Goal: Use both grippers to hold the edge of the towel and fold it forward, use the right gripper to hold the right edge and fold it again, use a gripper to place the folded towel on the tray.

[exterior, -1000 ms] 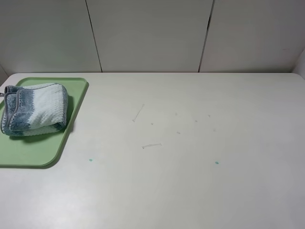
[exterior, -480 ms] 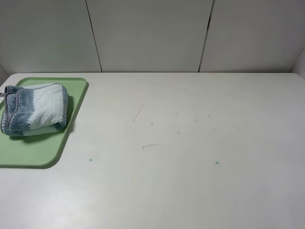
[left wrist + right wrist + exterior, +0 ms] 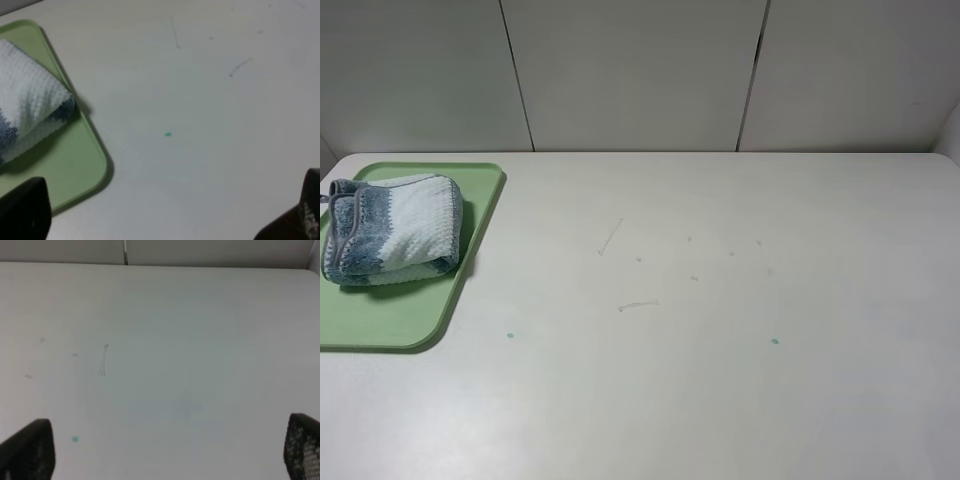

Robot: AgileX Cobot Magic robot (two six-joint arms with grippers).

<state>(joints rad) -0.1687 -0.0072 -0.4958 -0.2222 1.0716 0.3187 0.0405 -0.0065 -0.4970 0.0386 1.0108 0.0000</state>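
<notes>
The towel (image 3: 392, 238) lies folded into a thick blue and whitish bundle on the far part of the light-green tray (image 3: 382, 318) at the table's left. Its grey piped edge (image 3: 350, 215) curls up at the bundle's left end. Neither arm shows in the exterior high view. In the left wrist view my left gripper (image 3: 167, 212) is open over bare table, with the towel (image 3: 27, 102) and the tray (image 3: 75, 172) off to one side. My right gripper (image 3: 165, 447) is open too, with only tabletop between its dark fingers (image 3: 30, 447).
The white table (image 3: 720, 380) carries faint scratches (image 3: 610, 237) and two small teal dots (image 3: 775, 341). Pale wall panels (image 3: 640, 70) rise right behind the table's far edge. The tray reaches the table's left border.
</notes>
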